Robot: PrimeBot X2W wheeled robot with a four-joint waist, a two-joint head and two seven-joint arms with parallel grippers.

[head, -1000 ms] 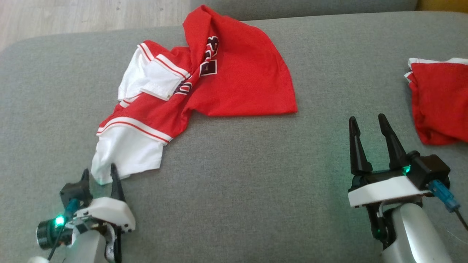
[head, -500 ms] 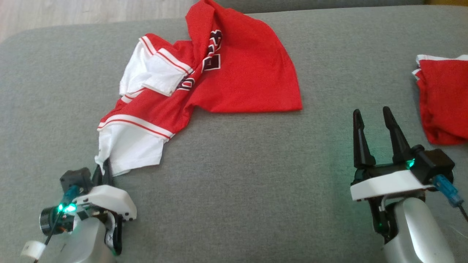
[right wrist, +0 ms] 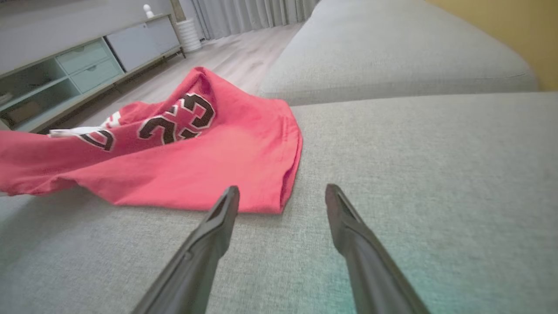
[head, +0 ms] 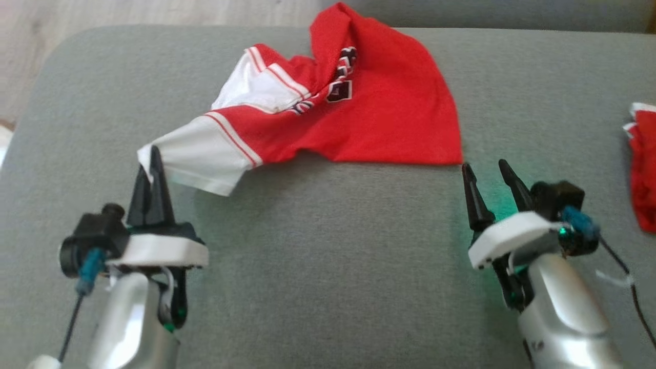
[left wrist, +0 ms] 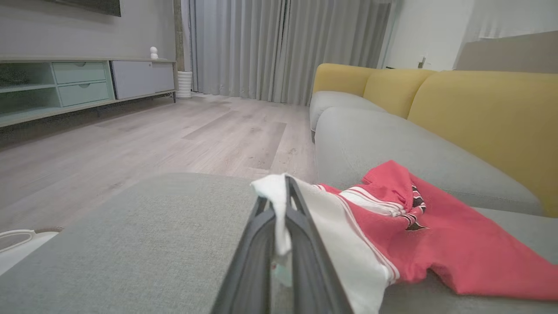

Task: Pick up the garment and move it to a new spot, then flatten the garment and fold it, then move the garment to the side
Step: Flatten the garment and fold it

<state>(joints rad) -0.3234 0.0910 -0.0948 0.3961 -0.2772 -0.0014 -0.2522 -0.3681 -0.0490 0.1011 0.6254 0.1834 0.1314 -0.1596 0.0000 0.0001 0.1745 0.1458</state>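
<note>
Evidently the pick-up step is in hand: the left claw [head: 149,163] is clamped on the white corner of the red garment [head: 379,118], which lies crumpled on the grey sofa cushion [head: 333,256], so the right claw [head: 484,166], fingers apart just beside the red hem corner, probably must pinch it next.

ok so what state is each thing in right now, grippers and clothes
garment: crumpled, not yet flattened, on the grey cushion, white sleeve end lifted
left gripper: shut on the garment's white sleeve corner
right gripper: open, holding nothing, by the garment's near red corner
second red garment: lying at the cushion's right side, partly out of frame
</note>
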